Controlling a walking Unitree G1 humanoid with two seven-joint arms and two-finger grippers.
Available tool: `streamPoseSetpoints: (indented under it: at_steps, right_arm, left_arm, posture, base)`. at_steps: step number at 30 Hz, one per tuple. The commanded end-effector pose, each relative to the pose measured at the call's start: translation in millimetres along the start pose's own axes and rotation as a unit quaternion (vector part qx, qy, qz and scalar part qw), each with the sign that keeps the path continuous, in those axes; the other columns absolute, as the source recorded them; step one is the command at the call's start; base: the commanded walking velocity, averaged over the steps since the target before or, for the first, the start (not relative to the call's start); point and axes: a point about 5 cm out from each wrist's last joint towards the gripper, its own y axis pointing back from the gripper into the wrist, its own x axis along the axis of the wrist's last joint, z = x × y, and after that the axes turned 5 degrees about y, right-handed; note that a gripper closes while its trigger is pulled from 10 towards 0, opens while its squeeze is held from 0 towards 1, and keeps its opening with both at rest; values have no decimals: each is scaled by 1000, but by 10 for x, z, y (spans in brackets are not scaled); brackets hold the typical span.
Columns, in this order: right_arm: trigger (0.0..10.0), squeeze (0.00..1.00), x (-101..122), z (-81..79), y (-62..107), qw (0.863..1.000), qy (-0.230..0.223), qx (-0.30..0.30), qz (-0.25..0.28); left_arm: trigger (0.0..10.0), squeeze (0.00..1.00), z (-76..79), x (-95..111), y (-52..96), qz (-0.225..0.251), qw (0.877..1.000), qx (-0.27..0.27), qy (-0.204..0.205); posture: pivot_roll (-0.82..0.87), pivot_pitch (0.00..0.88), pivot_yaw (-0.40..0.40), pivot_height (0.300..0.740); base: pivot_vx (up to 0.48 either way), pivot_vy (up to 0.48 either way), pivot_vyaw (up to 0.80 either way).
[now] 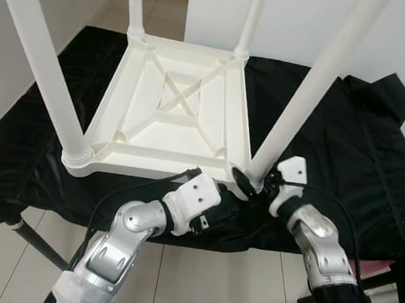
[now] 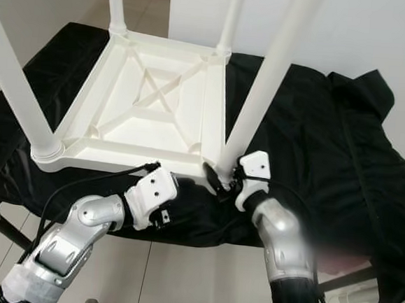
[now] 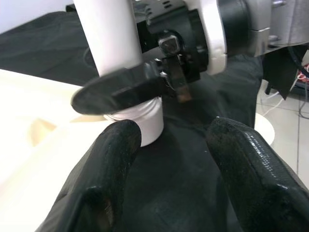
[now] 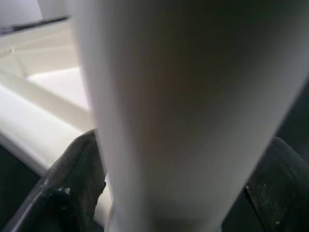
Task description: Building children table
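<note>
White table leg (image 1: 312, 90) in right gripper (image 1: 250, 185), base seemingly hidden.

Both silver arms reach forward and bend inward at the elbows, so that the two wrists come near each other. The right pincer (image 1: 247, 185) has its two black fingers (image 4: 72, 193) spread to either side of the white table leg (image 1: 312, 90), near its lower end, one finger on each flank. The left pincer (image 3: 178, 159) sits just beside it with its fingers (image 3: 106, 164) parted and nothing between them, pointing toward the right wrist.
</note>
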Motion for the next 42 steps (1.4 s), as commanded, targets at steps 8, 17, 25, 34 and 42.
streamPoseSetpoints:
  at_steps: [8, 17, 25, 34, 42]
  right_arm:
    - [10000, 0, -82, 22, -40, 992, -122, -11, 17]
    - [10000, 0, -127, -8, -79, 983, -179, -10, 28]
    - [10000, 0, -210, -116, -73, 948, -315, -14, 35]
    - [10000, 0, -204, -163, -65, 972, -235, 6, 29]
    - [10000, 0, -29, -6, -63, 994, -96, 44, 31]
  left_arm:
    - [10000, 0, -36, -29, 1, -5, 999, 38, -4]
    - [10000, 0, -37, -26, -12, -4, 999, 38, -4]
    - [10000, 0, -33, -25, -17, -4, 999, 35, -6]
    - [10000, 0, -17, -31, -13, -5, 999, 31, -6]
    - [10000, 0, -5, -23, -20, -4, 1000, 30, -2]
  posture:
    - [27, 78, -77, 740]
    - [25, 71, -77, 740]
    - [25, 69, -76, 740]
    - [26, 70, -72, 740]
    - [22, 79, -70, 740]
  base:
    - [0, 0, 0]
    - [0, 0, 0]
    - [0, 0, 0]
    - [0, 0, 0]
    - [0, 0, 0]
